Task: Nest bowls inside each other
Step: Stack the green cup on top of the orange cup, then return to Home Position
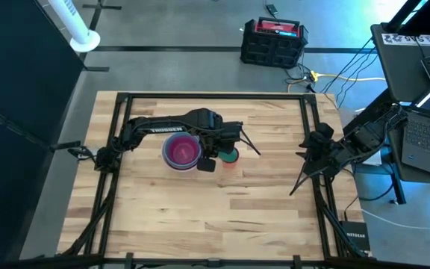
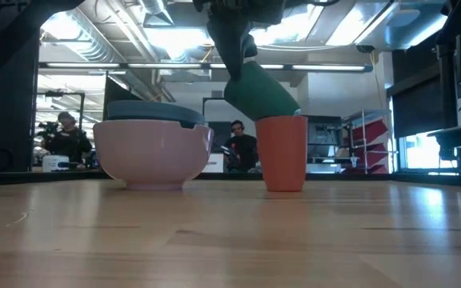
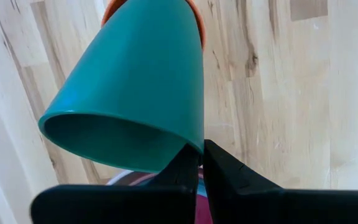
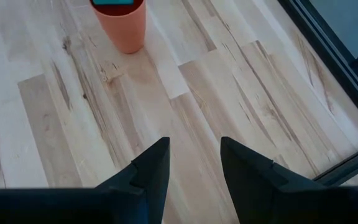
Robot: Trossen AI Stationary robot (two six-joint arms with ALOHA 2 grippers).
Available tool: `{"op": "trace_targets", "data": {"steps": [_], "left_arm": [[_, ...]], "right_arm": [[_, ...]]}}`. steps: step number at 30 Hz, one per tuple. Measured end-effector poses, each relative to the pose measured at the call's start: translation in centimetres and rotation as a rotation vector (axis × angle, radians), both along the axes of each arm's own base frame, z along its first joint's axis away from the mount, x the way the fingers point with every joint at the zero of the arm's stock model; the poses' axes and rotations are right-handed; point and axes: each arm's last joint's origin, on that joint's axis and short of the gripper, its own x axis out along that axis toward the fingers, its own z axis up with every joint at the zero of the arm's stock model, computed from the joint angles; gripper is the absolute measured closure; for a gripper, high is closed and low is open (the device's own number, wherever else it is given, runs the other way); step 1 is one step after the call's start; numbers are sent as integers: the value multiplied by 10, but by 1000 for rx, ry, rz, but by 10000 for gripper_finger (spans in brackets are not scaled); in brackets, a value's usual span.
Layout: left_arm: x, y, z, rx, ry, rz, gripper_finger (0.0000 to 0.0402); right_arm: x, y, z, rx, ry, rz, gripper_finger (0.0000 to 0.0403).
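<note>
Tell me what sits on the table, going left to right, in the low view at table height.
Pink bowl with a grey-blue bowl nested in it → orange-red cup, with a tilted green cup going into its mouth, held by the left tool.

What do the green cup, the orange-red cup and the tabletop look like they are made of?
Green cup: probably plastic, smooth with a soft sheen and a thin, even rim where the left claw pinches it.
Orange-red cup: likely the same moulded plastic, uniform matte colour, no seams showing.
Tabletop: pale wood planks, with visible grain, knots and board joints, a light satin finish.
</note>
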Motion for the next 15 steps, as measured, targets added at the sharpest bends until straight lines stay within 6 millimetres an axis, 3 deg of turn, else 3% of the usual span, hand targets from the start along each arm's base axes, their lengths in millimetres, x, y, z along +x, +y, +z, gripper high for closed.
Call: {"op": "trace_targets", "data": {"steps": [15], "left_arm": [[0,0,0,2,-5,-9,333]], "right_arm": [[0,0,0,-12,-8,-3,272]]}}
